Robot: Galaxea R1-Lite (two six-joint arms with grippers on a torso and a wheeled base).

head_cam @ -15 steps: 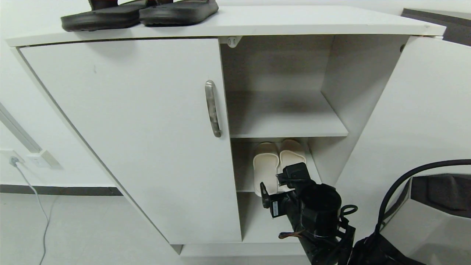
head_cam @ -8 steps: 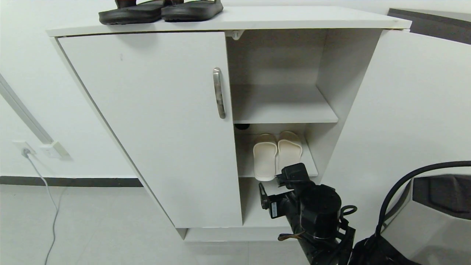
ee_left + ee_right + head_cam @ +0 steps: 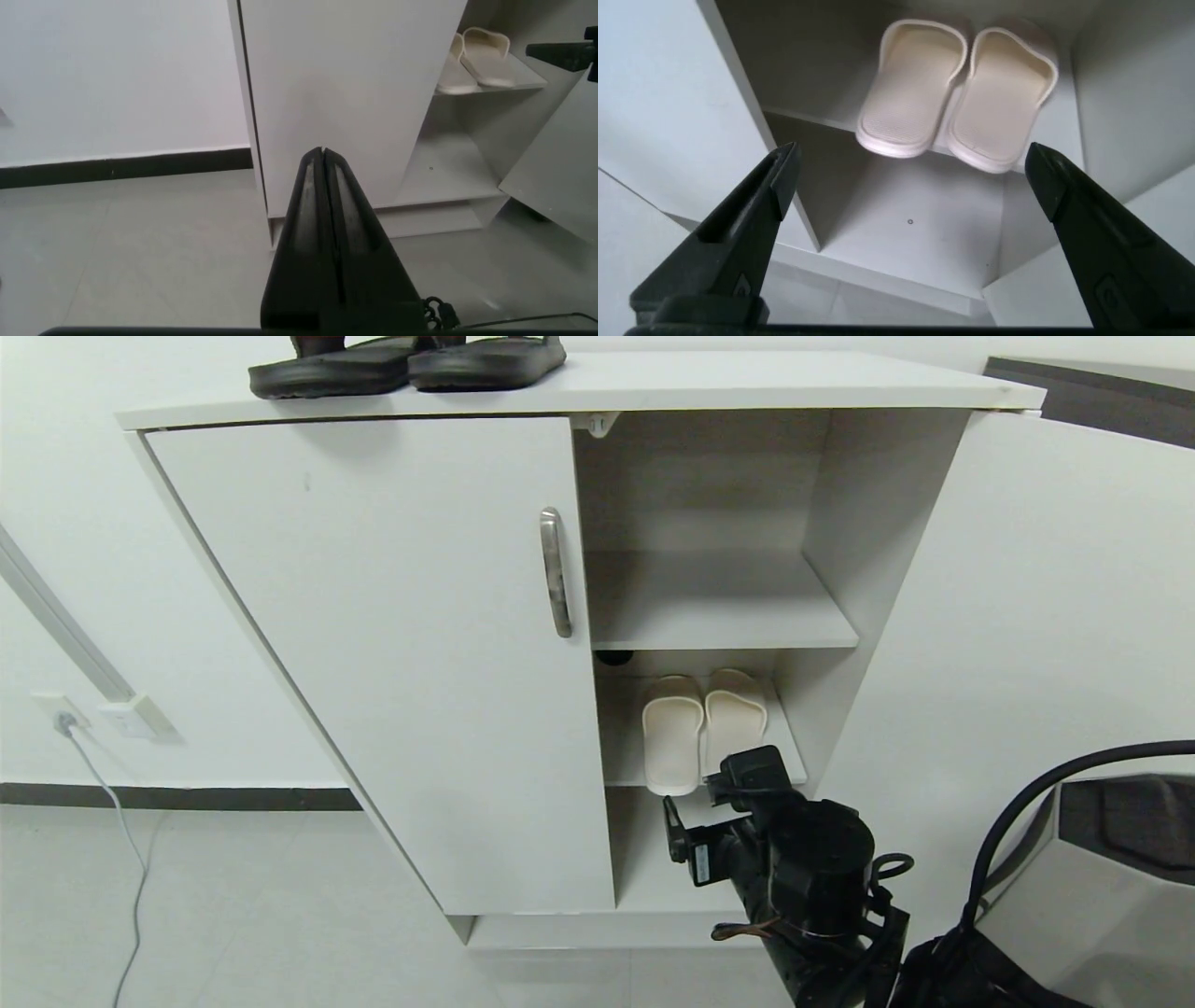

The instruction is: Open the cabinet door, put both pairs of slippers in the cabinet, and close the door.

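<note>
The white cabinet (image 3: 373, 644) has its right door (image 3: 1027, 644) swung open and its left door shut, with a metal handle (image 3: 555, 572). A pair of white slippers (image 3: 702, 728) lies side by side on the middle shelf, toes inward. A pair of black slippers (image 3: 411, 364) rests on the cabinet top at the left. My right gripper (image 3: 912, 159) is open and holds nothing; it hangs just outside the opening, below and in front of the white slippers (image 3: 957, 93). My left gripper (image 3: 322, 159) is shut and holds nothing, low over the floor facing the shut door, with the white slippers (image 3: 481, 58) off to one side.
The upper shelf (image 3: 719, 607) and the bottom shelf (image 3: 672, 887) hold nothing. A wall socket with a cable (image 3: 61, 719) sits low on the wall to the left. Bare floor (image 3: 233, 915) lies before the cabinet.
The head camera has pulled back from the cabinet, so the whole picture shifted. The right arm has moved slightly. The slippers and doors stay where they were.
</note>
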